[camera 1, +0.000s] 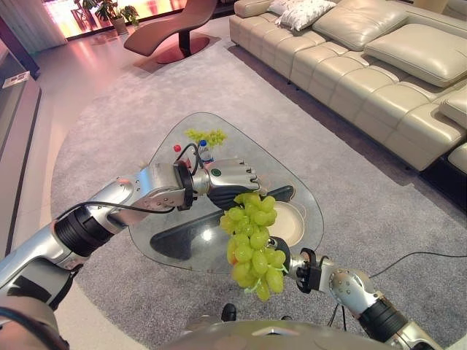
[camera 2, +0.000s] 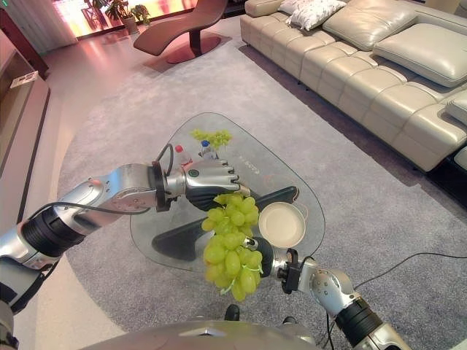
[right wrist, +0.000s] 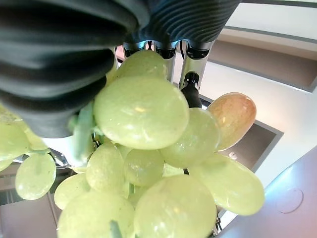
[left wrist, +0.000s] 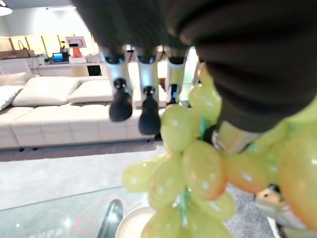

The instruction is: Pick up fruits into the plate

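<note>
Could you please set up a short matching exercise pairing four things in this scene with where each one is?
Things:
1. big grape bunch
2. plate
3. small grape bunch
4. left hand

Places:
A. far end of the glass table
B. over the table, at the big bunch's top
C. hanging between the two hands
D. table's right side, bare

Pairs: 1-C, 2-D, 3-A, 4-B

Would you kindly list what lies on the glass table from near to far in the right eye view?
Plate → bottles → small bunch of grapes at the far edge of the glass table.
</note>
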You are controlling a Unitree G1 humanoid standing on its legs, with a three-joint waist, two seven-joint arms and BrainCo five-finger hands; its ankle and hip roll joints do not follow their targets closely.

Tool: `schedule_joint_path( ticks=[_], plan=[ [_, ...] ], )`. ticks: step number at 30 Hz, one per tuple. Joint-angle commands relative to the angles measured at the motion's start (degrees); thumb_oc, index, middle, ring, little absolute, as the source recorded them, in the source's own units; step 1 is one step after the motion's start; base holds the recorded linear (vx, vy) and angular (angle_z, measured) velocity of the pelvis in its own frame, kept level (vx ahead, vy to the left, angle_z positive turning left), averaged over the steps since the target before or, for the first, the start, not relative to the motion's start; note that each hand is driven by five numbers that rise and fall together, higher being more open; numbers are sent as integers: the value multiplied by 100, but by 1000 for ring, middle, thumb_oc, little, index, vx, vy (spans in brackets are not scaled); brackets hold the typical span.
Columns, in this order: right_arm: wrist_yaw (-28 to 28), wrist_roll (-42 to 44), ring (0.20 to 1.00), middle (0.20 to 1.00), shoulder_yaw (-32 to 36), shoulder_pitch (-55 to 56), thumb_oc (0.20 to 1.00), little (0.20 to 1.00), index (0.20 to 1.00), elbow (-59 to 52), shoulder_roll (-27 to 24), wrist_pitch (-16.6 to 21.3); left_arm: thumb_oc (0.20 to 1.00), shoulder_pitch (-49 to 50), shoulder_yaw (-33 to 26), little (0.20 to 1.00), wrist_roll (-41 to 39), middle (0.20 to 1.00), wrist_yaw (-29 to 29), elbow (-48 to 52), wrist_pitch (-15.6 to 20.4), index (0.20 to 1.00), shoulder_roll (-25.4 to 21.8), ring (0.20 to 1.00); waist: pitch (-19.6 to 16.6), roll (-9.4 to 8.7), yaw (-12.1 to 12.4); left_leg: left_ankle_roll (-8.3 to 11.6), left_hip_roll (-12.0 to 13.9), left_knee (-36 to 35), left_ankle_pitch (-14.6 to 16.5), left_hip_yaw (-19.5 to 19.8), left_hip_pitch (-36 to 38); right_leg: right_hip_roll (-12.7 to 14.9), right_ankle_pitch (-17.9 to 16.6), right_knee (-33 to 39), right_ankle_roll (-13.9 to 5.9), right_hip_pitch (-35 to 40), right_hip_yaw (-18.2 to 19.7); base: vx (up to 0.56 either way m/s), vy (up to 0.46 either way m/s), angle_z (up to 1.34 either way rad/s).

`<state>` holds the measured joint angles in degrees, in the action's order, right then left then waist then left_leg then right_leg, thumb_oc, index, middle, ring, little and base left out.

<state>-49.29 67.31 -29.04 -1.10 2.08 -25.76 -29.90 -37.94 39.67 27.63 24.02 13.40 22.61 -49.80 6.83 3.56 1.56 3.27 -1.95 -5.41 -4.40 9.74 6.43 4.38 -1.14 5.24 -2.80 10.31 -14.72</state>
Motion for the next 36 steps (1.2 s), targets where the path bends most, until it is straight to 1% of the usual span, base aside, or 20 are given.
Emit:
schedule_joint_path(
  ticks=[1, 8, 9, 10, 11, 12, 21, 22, 24, 28, 29, 30, 31, 33, 34, 36],
  plan=[
    [-170, 416, 200, 200, 23, -382, 200, 200, 200, -715, 377, 257, 200, -308, -131, 200, -172, 200, -92, -288, -19, 200, 132, 200, 2, -171, 157, -18, -42, 143, 921, -796, 492, 122, 251, -92, -380, 51, 239, 0, 0, 0],
    [-190, 453, 200, 200, 40, -325, 200, 200, 200, -661, 365, 330, 200, -221, -183, 200, -269, 200, -106, -296, -108, 200, 140, 200, 14, -164, 158, -25, -46, 159, 928, -783, 502, 124, 271, -114, -369, 64, 235, 5, 0, 0],
    [-160, 467, 200, 200, 46, -298, 200, 200, 200, -656, 378, 377, 385, -170, -211, 385, -303, 385, -88, -290, -176, 385, 157, 385, 15, -165, 160, -26, -46, 169, 930, -777, 502, 125, 276, -123, -366, 65, 232, 0, 0, 0],
    [-158, 474, 200, 200, 54, -299, 200, 200, 200, -651, 380, 374, 548, -159, -223, 548, -322, 548, -86, -301, -188, 548, 164, 548, 16, -165, 159, -27, -46, 169, 930, -773, 503, 124, 277, -125, -364, 65, 233, 0, 0, 0],
    [-149, 482, 200, 200, 64, -299, 200, 200, 200, -645, 383, 383, 944, -143, -238, 944, -336, 944, -79, -314, -217, 944, 177, 944, 19, -165, 160, -28, -46, 170, 930, -768, 504, 122, 278, -128, -362, 66, 233, 0, 0, 0],
    [-137, 461, 200, 200, 76, -279, 200, 200, 200, -638, 389, 413, 1000, -105, -263, 1000, -347, 1000, -91, -331, -277, 1000, 196, 1000, 22, -166, 162, -30, -45, 174, 931, -764, 506, 122, 281, -135, -360, 66, 233, 33, -2, 0],
    [52, 250, 200, 200, 397, -116, 200, 200, 200, -488, 341, 811, 1000, 488, -737, 1000, -495, 1000, -188, -551, -722, 1000, 316, 1000, 37, -211, 191, -35, -29, 218, 942, -763, 507, 116, 290, -161, -341, 79, 211, 40, -11, 0],
    [69, 135, 200, 200, 500, -83, 200, 200, 200, -414, 299, 922, 1000, 665, -864, 1000, -607, 1000, -267, -670, -871, 1000, 328, 1000, 53, -228, 201, -40, -24, 230, 943, -764, 504, 113, 297, -175, -332, 76, 205, 41, -12, 0],
    [79, 44, 200, 200, 680, -32, 200, 200, 200, -299, 245, 1015, 1000, 940, -1060, 1000, -734, 1000, -360, -834, -1024, 1000, 351, 1000, 66, -244, 215, -50, -25, 237, 939, -755, 512, 107, 301, -188, -319, 86, 193, 66, -10, 0],
    [128, -91, 200, 200, 918, 81, 200, 200, 200, -150, 206, 1155, 1000, 1429, -1334, 1000, -786, 1000, -566, -1043, -1163, 1000, 419, 1000, 88, -273, 236, -57, -14, 256, 942, -745, 516, 100, 315, -219, -302, 90, 178, 55, -2, 0],
    [203, -171, 200, 200, 1053, 123, 200, 200, 200, -40, 167, 1274, 1000, 1701, -1441, 1000, -822, 1000, -733, -1200, -1274, 1000, 486, 1000, 129, -293, 254, -57, -3, 299, 940, -745, 489, 109, 320, -259, -294, 70, 162, 31, 1, 0],
    [208, -173, 200, 200, 1078, 125, 200, 200, 200, -20, 157, 1288, 1000, 1741, -1462, 1000, -848, 1000, -765, -1232, -1293, 1000, 498, 1000, 133, -295, 256, -57, -1, 305, 940, -744, 484, 109, 322, -264, -293, 67, 159, 49, 6, 1],
    [244, -201, 200, 200, 1240, 149, 200, 200, 200, 98, 121, 1341, 1000, 1968, -1592, 1000, -875, 1000, -887, -1432, -1321, 1000, 571, 1000, 160, -314, 276, -61, 7, 318, 942, -740, 472, 104, 326, -276, -283, 60, 148, 49, 11, 1],
    [318, -283, 200, 200, 1355, 185, 200, 200, 200, 183, 92, 1421, 1000, 2165, -1681, 1000, -935, 1000, -977, -1549, -1466, 1000, 649, 1000, 181, -328, 281, -66, 8, 322, 940, -736, 470, 97, 325, -286, -275, 53, 145, 58, 10, 1],
    [404, -311, 200, 200, 1529, 226, 200, 200, 200, 303, 20, 1513, 1000, 2459, -1800, 1000, -1112, 1000, -1155, -1768, -1575, 1000, 704, 1000, 220, -351, 307, -70, 15, 338, 934, -733, 460, 89, 326, -307, -267, 44, 131, 56, 5, 0],
    [532, -353, 200, 200, 1683, 215, 200, 200, 200, 440, -11, 1584, 1000, 2651, -1882, 1000, -1244, 1000, -1258, -2020, -1725, 1000, 778, 1000, 266, -365, 323, -72, 25, 379, 942, -735, 430, 87, 340, -346, -256, 17, 128, 29, 3, 0]
  ],
)
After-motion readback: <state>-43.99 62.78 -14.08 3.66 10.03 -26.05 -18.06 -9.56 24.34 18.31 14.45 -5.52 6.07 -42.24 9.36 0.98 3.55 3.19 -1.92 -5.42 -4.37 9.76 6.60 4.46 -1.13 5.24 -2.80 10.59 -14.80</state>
